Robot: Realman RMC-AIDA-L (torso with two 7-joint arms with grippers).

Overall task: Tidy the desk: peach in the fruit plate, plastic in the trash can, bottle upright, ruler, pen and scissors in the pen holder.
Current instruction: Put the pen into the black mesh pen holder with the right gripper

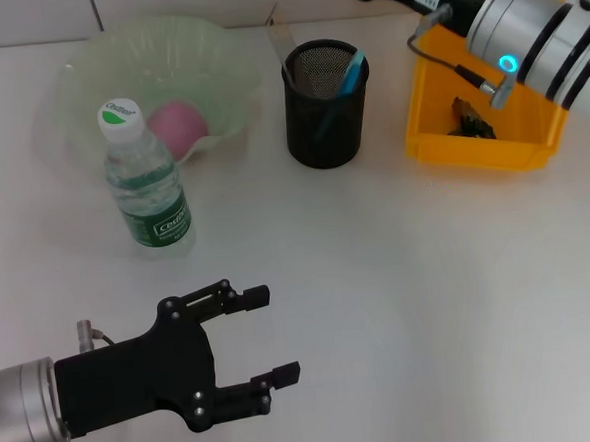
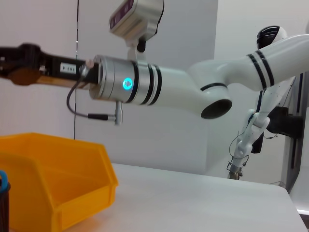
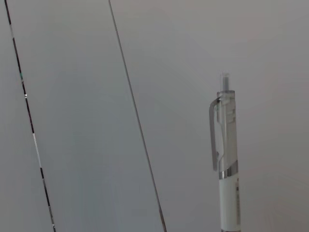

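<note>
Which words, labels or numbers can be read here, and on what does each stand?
Bottle cap: green logo, too blurred to read.
Bottle label: white brand word on green, too blurred to read.
Right arm: small white tag with dark digits, too small to read.
Pen: print too blurred to read.

Upright water bottle (image 1: 148, 185) beside the green fruit plate (image 1: 86, 73) holding a pink peach (image 1: 179, 128); black mesh pen holder (image 1: 326, 104); white pen (image 3: 227, 159) upright.
</note>
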